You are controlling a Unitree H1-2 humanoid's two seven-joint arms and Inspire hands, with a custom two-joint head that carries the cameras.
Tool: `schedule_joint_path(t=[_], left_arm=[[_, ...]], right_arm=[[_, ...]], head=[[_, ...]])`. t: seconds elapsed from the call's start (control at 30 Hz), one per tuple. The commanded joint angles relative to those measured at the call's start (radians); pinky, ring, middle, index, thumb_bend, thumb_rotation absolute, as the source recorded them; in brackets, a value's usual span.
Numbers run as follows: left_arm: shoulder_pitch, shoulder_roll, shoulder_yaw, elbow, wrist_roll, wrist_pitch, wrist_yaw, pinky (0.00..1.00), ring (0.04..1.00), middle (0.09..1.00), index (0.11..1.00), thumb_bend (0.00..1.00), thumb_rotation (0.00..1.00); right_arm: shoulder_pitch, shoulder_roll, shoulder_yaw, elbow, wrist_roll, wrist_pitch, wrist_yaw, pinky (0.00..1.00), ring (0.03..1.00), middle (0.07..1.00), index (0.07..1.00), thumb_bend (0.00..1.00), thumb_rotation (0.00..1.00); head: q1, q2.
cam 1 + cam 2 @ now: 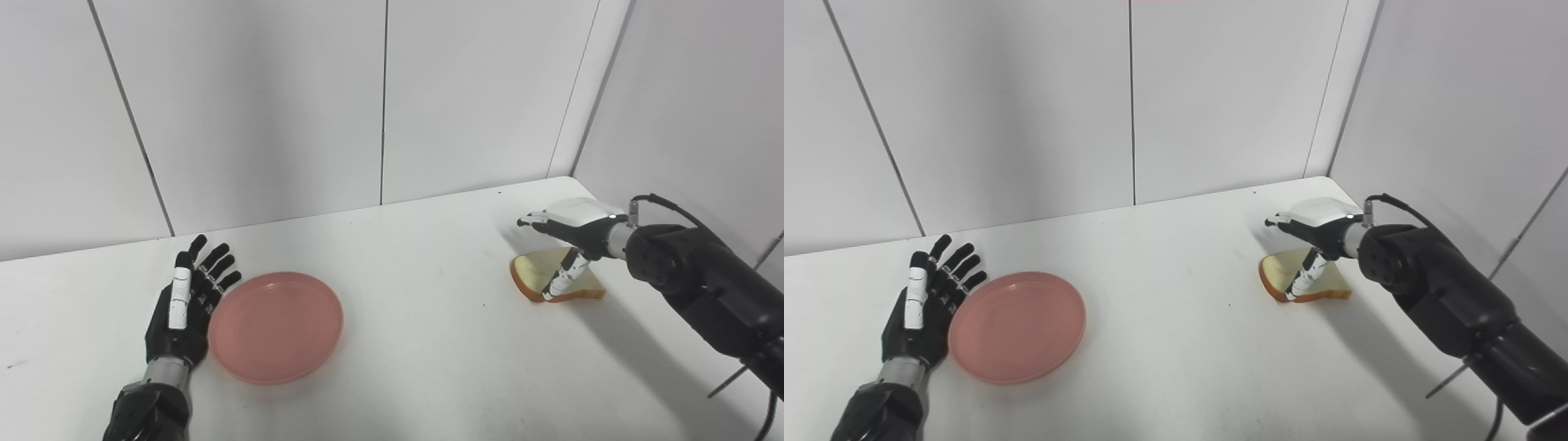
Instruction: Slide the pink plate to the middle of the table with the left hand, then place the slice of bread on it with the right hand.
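The pink plate lies flat on the white table, left of the middle. My left hand rests edge-on against the plate's left rim, open, fingers straight and pointing away. At the right, the slice of bread sits on the table. My right hand hovers over the bread, open, with its thumb reaching down to the slice's near edge and its fingers stretched out above. Part of the bread is hidden behind the hand.
White wall panels close the table at the back and on the right. A cable loops over the right wrist. The table's far right corner lies just beyond the bread.
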Motion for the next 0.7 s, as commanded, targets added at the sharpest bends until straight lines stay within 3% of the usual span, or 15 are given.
schedule_joint_path(t=[0.0, 0.13, 0.33, 0.67], left_arm=[[0.0, 0.001, -0.002, -0.004, 0.005, 0.02, 0.003, 0.79, 0.861, 0.848, 0.919, 0.86, 0.78], [0.002, 0.002, -0.004, -0.006, 0.004, 0.021, -0.003, 0.79, 0.86, 0.85, 0.919, 0.85, 0.78], [0.006, 0.0, -0.002, -0.015, 0.001, 0.033, 0.002, 0.79, 0.863, 0.857, 0.917, 0.86, 0.77], [0.004, 0.003, -0.003, -0.021, 0.008, 0.039, 0.006, 0.78, 0.857, 0.845, 0.909, 0.87, 0.77]], right_arm=[[-0.059, -0.021, 0.007, 0.008, -0.025, -0.016, 0.015, 1.0, 0.989, 0.977, 0.952, 1.0, 0.3], [-0.09, -0.01, 0.046, 0.071, -0.073, -0.021, 0.02, 1.0, 0.979, 0.969, 0.945, 1.0, 0.33], [-0.107, 0.004, 0.058, 0.162, -0.088, -0.057, -0.014, 1.0, 0.981, 0.971, 0.937, 1.0, 0.37], [-0.089, 0.01, 0.07, 0.187, -0.118, -0.078, -0.051, 1.0, 0.978, 0.96, 0.904, 1.0, 0.36]], head=[[-0.001, 0.001], [0.002, 0.001], [0.005, 0.005], [0.005, 0.006]])
